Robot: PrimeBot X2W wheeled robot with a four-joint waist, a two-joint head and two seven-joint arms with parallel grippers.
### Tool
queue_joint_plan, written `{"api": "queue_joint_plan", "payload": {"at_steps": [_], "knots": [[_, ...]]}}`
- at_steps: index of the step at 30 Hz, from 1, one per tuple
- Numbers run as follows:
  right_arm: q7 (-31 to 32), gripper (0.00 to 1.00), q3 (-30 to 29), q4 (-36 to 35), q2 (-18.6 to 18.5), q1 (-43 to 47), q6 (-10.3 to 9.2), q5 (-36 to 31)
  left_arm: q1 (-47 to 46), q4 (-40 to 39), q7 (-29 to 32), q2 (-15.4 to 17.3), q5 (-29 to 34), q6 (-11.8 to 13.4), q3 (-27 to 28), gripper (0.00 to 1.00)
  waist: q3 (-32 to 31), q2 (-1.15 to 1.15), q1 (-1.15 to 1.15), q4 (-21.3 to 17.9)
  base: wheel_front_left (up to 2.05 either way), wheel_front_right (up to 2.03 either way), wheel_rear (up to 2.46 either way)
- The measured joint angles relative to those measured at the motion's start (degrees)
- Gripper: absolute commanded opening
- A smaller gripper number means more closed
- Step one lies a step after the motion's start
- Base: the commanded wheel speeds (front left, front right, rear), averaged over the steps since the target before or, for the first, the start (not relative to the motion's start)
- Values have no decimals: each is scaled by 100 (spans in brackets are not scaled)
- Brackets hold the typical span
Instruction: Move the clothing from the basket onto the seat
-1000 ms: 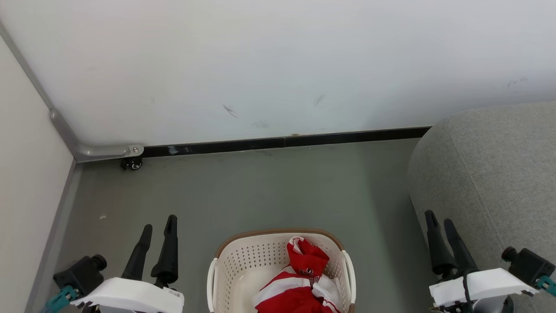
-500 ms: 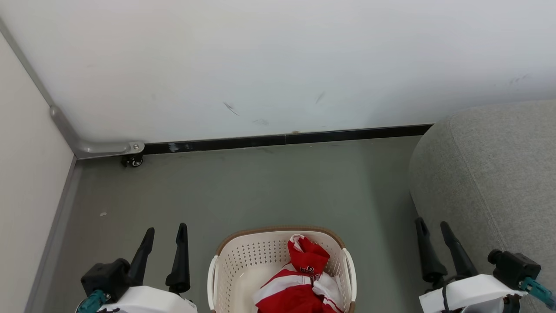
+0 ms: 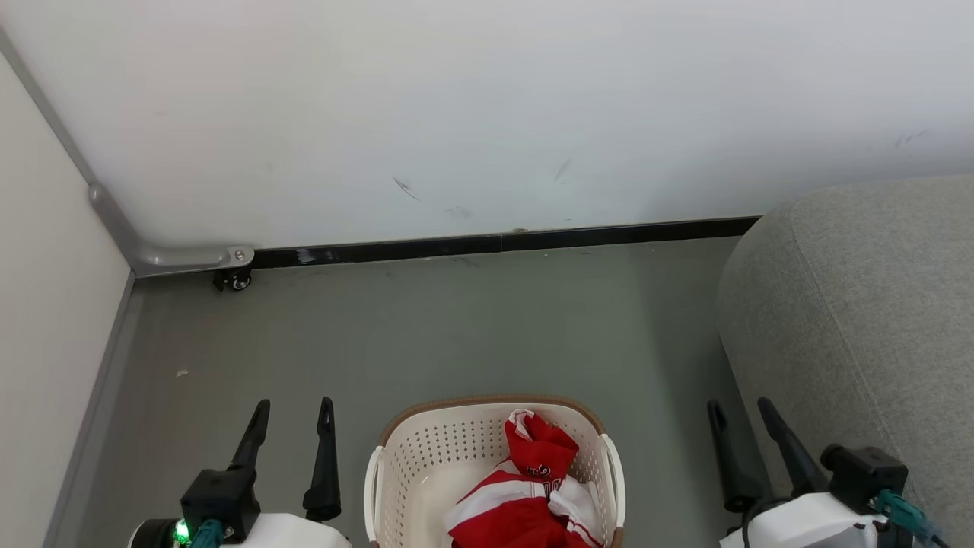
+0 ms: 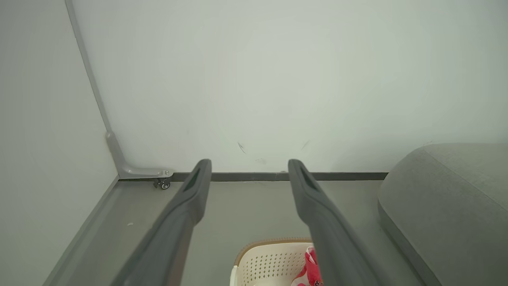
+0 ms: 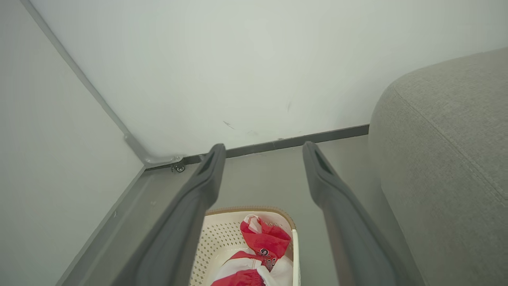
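Observation:
The cream perforated basket (image 3: 411, 472) with a brown rim stands on the floor at the bottom middle of the head view. Red clothing (image 3: 533, 487) with white stripes lies bunched in its right half; it also shows in the right wrist view as clothing (image 5: 264, 242). The grey seat (image 3: 860, 304) fills the right side. My left gripper (image 3: 295, 407) is open to the left of the basket, nothing between its fingers. My right gripper (image 3: 740, 409) is open between basket and seat, also empty. In the left wrist view the basket (image 4: 270, 260) peeks between the fingers.
A white wall with a dark skirting strip (image 3: 494, 245) runs behind the grey floor. A pale panel on the left ends in a metal foot with a small castor (image 3: 232, 280). Open floor lies between the basket and the wall.
Both grippers have drawn back toward the bottom edge and turned, the left one's fingers now further apart in view. Basket and clothing stay where they were.

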Motion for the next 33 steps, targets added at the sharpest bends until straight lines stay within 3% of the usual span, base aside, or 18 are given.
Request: {"api": "queue_joint_plan", "payload": {"at_steps": [13, 33], "knots": [[-242, 100, 123, 159, 1, -96, 0, -953, 47, 135, -230, 4, 835, 193, -48, 100, -10, 0, -1, 15, 0, 0, 0], [-243, 100, 168, 253, 1, -119, 0, -855, 65, 363, -230, -21, 810, 243, 70, 100, -30, 0, -1, -8, 0, 0, 0]]}}
